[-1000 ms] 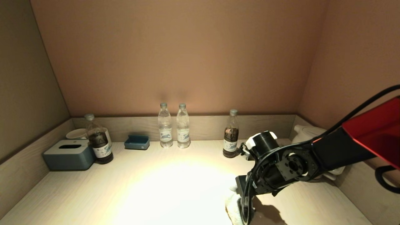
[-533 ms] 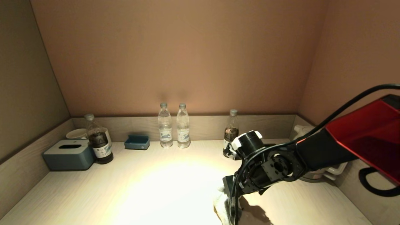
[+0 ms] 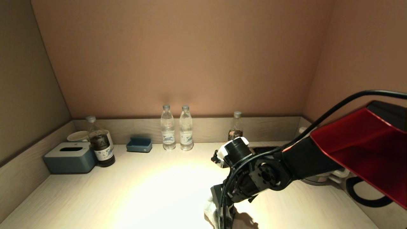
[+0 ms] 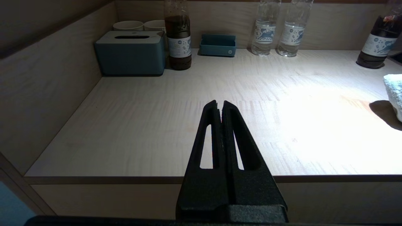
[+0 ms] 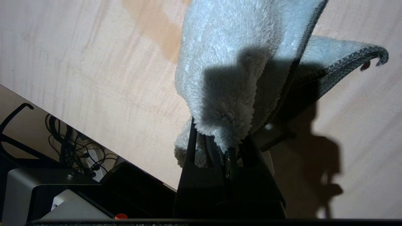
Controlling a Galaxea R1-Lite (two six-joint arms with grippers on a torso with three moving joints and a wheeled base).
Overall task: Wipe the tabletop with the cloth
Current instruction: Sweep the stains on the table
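- Right wrist view shows the right gripper [image 5: 220,141] closed on a bunched edge of the cloth [image 5: 232,62], whose free part drapes onto the tabletop [image 5: 78,62] near its front edge.
- Just beyond the cloth in that view lies a faint orange-brown smear [image 5: 154,28] on the wood; it may be a stain.
- Head view puts the right gripper [image 3: 222,213] at about 5 o'clock on the tabletop [image 3: 127,190], close to the front edge, with the cloth [image 3: 210,212] pressed beneath it.
- Left gripper [image 4: 223,108] hangs at the front edge toward 7 o'clock, fingers together and holding nothing, well apart from the cloth [image 4: 394,94].
- Judged step: a wiping stroke is in hand, cloth down on the wood.
- Judged next move: drag the cloth sideways toward 7 o'clock or forward toward 12, keeping downward pressure and a firm pinch so it does not slip free.
- Farther back, a dark bottle [image 3: 236,128] stands at about 1 o'clock, partly hidden behind the wrist; it sits near enough that the arm could knock it.
- Two clear bottles [image 3: 177,132] stand at 12 o'clock against the back rail.
- At 10 to 11 o'clock sit a blue tray [image 3: 139,144], another dark bottle [image 3: 101,143] and a tissue box [image 3: 70,157]; strokes should stop short of them.
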